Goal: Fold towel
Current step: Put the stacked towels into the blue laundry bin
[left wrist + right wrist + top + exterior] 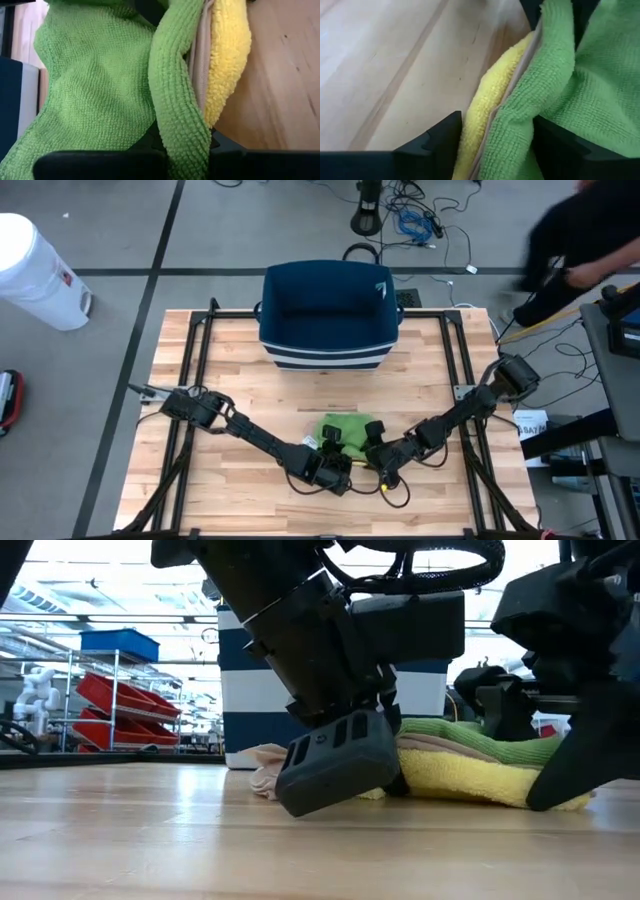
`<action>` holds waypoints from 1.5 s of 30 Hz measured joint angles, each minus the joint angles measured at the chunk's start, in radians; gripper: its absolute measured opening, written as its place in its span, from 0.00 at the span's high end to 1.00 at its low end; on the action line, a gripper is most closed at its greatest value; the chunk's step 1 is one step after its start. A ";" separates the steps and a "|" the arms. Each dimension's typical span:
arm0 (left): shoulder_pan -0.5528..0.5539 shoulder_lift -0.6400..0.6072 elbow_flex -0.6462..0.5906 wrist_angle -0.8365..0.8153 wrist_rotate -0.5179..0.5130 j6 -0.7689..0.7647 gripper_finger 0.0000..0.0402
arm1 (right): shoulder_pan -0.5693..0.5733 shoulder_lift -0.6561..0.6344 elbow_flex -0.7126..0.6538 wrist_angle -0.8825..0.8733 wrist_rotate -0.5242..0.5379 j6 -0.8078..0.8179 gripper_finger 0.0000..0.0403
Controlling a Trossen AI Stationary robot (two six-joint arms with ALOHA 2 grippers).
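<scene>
left pincer [335, 467] pinches green towel [345, 428]; right pincer [378, 463] half open.

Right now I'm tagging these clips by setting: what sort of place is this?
Most likely a robotics lab or workshop. The butcher-block table stands on a bare grey floor with loose cables trailing behind it, and the low view shows metal shelving with red bins and a white robot arm beyond.

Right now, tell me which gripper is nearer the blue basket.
Neither clearly: both sit at the towel stack, well in front of the blue basket. The left gripper is at the stack's front-left edge, the right gripper at its front-right.
</scene>
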 joint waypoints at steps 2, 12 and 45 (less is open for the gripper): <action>0.000 -0.003 0.000 0.000 0.006 0.000 0.92 | 0.006 0.005 0.000 -0.003 0.033 0.009 0.48; -0.007 -0.003 0.014 -0.011 0.019 0.017 0.92 | 0.029 0.009 -0.002 -0.032 0.235 -0.023 0.63; -0.026 -0.007 0.482 -0.484 -0.526 0.312 0.92 | 0.076 -0.490 0.000 -0.073 0.626 -0.372 0.96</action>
